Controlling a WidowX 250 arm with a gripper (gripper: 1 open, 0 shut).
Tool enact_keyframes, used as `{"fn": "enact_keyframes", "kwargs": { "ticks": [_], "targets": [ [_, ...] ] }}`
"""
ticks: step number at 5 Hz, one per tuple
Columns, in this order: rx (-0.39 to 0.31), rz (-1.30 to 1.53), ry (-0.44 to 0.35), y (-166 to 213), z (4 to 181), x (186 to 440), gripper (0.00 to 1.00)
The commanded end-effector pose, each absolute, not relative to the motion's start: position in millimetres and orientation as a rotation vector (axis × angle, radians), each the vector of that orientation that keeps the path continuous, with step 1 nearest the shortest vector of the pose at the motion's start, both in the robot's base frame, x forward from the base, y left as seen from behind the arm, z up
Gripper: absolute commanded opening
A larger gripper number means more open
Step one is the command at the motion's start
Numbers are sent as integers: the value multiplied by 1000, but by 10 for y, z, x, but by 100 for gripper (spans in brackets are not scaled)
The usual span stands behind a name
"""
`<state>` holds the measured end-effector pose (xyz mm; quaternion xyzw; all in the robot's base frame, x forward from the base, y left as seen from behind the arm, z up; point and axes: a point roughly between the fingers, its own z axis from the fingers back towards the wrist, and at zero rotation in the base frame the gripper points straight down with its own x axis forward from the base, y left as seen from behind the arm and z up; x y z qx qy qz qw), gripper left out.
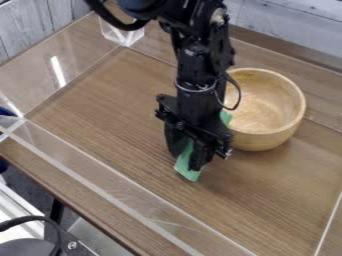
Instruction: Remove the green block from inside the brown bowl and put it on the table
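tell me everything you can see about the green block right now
The green block is a slim bar of plain bright green, smooth and matte, maybe painted wood or plastic. It lies roughly flat, with its middle hidden between the black fingers of the gripper, which is shut on it. It is at or just above the table; contact cannot be told. It is outside the brown bowl, to the bowl's left in the picture and not touching it.
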<state>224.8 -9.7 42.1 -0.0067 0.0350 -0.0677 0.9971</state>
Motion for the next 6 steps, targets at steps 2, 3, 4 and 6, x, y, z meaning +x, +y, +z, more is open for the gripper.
{"fn": "enact_keyframes", "kwargs": {
  "ticks": [2, 3, 4, 6],
  "targets": [
    [-13, -138, 84, -59, 305, 2219, 0],
    [-12, -128, 86, -13, 290, 2231, 0],
    [-11, -118, 87, 35, 273, 2244, 0],
    [-8, -99, 90, 120, 245, 2264, 0]
  ]
}}
